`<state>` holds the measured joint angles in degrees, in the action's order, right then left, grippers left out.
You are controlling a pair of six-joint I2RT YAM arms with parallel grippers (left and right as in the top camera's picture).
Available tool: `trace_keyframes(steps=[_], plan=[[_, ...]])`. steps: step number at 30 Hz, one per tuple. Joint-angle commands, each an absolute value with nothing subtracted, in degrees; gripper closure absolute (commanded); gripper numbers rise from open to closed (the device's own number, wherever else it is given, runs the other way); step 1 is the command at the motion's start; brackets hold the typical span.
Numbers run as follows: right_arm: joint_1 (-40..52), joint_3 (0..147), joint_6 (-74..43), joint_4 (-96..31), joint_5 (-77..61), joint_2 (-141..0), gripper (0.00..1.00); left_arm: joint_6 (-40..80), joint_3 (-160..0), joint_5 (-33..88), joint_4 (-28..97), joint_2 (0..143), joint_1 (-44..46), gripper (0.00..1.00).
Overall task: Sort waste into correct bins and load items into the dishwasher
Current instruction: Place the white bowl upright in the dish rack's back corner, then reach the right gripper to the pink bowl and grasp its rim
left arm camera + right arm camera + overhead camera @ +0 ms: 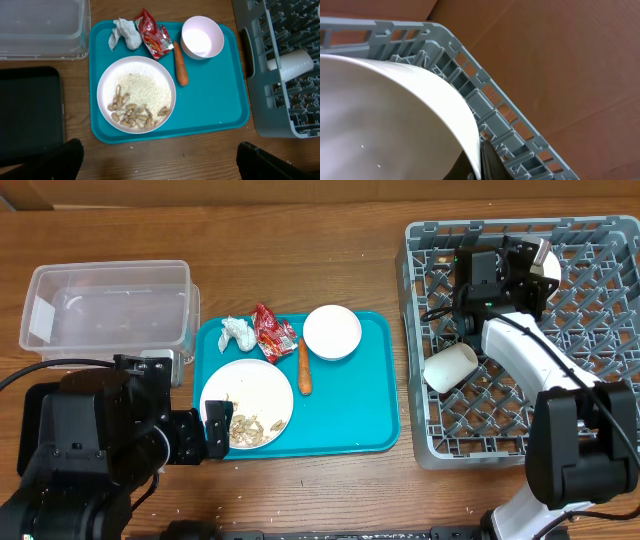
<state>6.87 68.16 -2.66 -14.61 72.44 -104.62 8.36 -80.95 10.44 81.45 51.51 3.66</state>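
A white plate [247, 402] with beige food scraps [132, 112] sits on a teal tray. Behind it lie a crumpled tissue [238, 332], a red wrapper [272, 330], a carrot piece [304, 367] and a pale pink bowl [332, 331]. The clear tub [110, 305] stands at the far left, and the black tray [30, 115] lies in front of it. My left gripper [157, 160] is open and empty, above the table in front of the teal tray. My right gripper [533, 268] is over the far part of the grey dish rack [590, 330], shut on the rim of a white bowl [395, 115]. A white cup [450, 366] lies on its side in the rack.
The teal tray [370, 410] lies between the bins and the rack. The rack's near left wall [255, 75] stands close to the tray's right edge. My left arm covers most of the black tray in the overhead view.
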Motion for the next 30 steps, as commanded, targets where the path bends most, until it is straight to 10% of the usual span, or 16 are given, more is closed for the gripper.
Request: trace_keyframes(steps=[1,7,16,24,30], plan=[[6.33,68.62,0.01,-14.68,73.3,-106.61,0.96,7.27,-81.58,9.87,81.41,51.37,3.4,0.0],[9.65,68.62,0.27,-17.56,73.38,-107.87,0.92,7.27,-81.58,9.87,81.41,51.37,3.4,0.0],[16.93,68.93,1.34,-19.94,77.73,-107.7,0.13,7.27,-81.58,9.89,81.41,51.37,3.4,0.0],[25.69,71.66,2.02,-20.38,79.42,-101.06,0.0,7.27,-81.58,9.89,81.41,51.37,3.4,0.0],[34.0,71.68,0.73,-26.63,52.84,-95.85,0.0,7.27,-81.58,9.89,81.41,51.37,3.4,0.0]])
